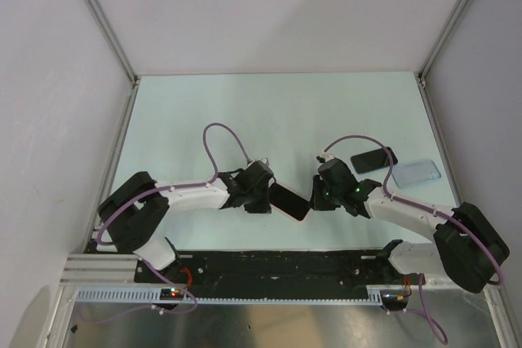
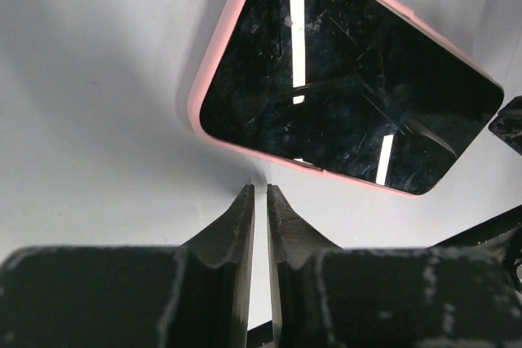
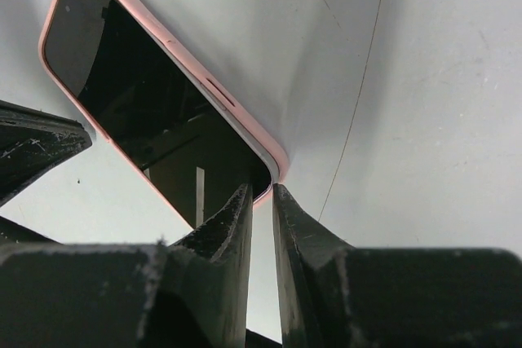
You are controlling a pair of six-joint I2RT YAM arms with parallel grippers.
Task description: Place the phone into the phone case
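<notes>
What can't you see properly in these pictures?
- Right wrist view: the black phone in a pink rubbery case is partly behind the right gripper; touching or not, unclear.
- Left wrist view: the picture's top edge cuts off one phone corner.
- Top view: the pale blue clear case and bare black phone look too small for details.

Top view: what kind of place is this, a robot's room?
Probably a robot test booth: white walls box in a table, the left arm and right arm are bolted at its edge, with a phone between them.
</notes>
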